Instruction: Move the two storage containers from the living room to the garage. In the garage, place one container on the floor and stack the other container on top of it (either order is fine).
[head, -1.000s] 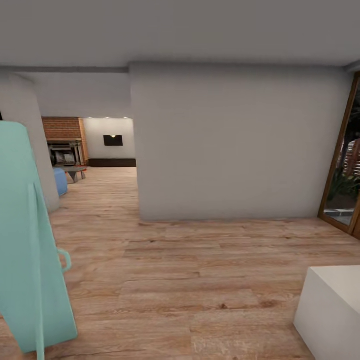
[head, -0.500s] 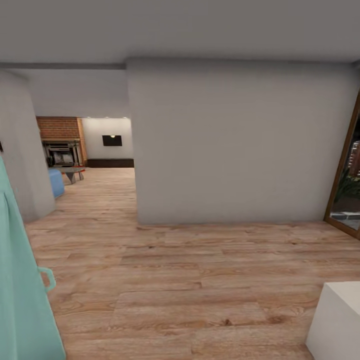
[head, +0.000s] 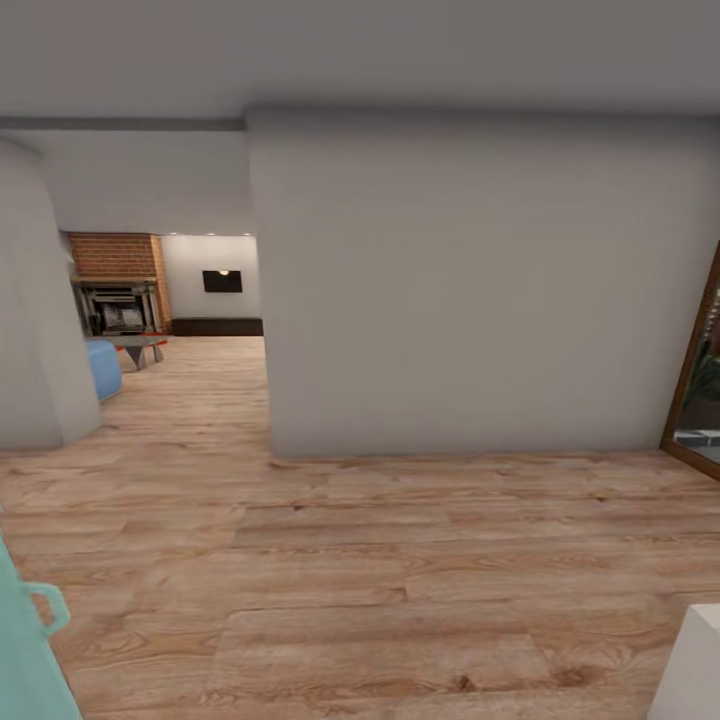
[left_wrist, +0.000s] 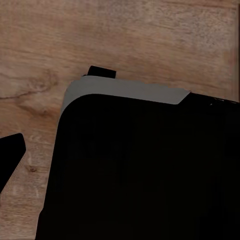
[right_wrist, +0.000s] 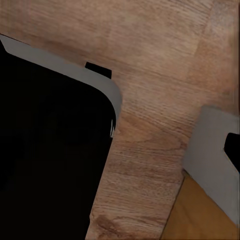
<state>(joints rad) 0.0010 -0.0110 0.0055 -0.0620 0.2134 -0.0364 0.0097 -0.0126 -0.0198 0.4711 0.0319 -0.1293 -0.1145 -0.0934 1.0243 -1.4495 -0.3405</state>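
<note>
At left edge, teal panel (head: 25, 640) slid further out; living room (head: 150, 310) ahead.

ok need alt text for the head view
A pale wall stands ahead on light wood floor. Left of it, an opening leads to a room with a brick fireplace and blue sofa.

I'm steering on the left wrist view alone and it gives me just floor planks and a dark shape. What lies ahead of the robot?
Observer: In the head view a grey wall blocks the way straight ahead.
Operator: Any way past it?
Observer: Yes, an opening on the wall's left.
Operator: What's through there?
Observer: A brick fireplace at the far end, with a blue sofa in front of it.
</note>
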